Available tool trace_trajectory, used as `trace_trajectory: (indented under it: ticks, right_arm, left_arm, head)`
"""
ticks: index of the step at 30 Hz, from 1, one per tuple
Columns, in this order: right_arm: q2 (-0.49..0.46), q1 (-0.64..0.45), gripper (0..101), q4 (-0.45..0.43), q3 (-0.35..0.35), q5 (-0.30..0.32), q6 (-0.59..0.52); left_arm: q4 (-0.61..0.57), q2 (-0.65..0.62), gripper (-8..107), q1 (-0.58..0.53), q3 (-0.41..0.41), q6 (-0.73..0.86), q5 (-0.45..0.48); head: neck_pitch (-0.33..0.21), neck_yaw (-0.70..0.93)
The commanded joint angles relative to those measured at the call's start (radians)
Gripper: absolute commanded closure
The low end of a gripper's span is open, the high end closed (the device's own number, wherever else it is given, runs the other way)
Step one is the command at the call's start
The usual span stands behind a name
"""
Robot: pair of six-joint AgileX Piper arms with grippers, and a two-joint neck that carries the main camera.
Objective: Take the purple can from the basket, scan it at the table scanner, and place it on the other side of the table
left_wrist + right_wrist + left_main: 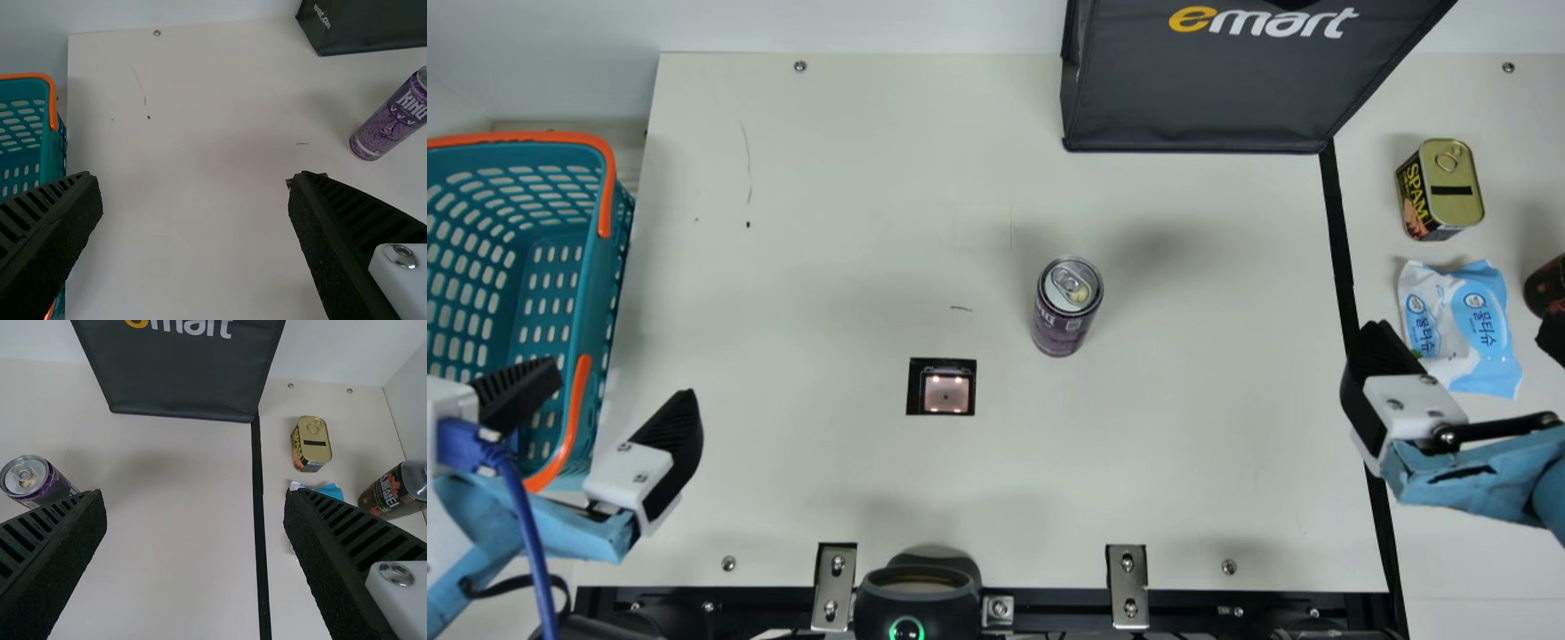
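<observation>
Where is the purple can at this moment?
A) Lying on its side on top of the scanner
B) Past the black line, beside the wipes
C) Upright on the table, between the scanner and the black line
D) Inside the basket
C: the can stands on its base on the table, with the scanner to one side and the black line to the other.
</observation>
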Motion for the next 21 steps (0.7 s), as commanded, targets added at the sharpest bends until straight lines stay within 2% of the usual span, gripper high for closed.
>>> trace_trajectory:
  ticks: [1, 7, 21]
  right_arm:
    - [0.003, 0.004, 6, 0.000, -0.001, -0.001, 0.002]
    - [0.036, 0.061, 6, 0.057, 0.005, 0.010, -0.013]
    - [0.138, 0.165, 6, 0.296, 0.071, 0.010, -0.156]
  left_arm:
    - [0.000, 0.000, 9, 0.000, 0.000, 0.000, 0.000]
    - [0.000, 0.000, 9, 0.000, 0.000, 0.000, 0.000]
    - [0.000, 0.000, 9, 0.000, 0.000, 0.000, 0.000]
  head:
    - [-0.029, 0.002]
    - [-0.029, 0.002]
    - [-0.029, 0.002]
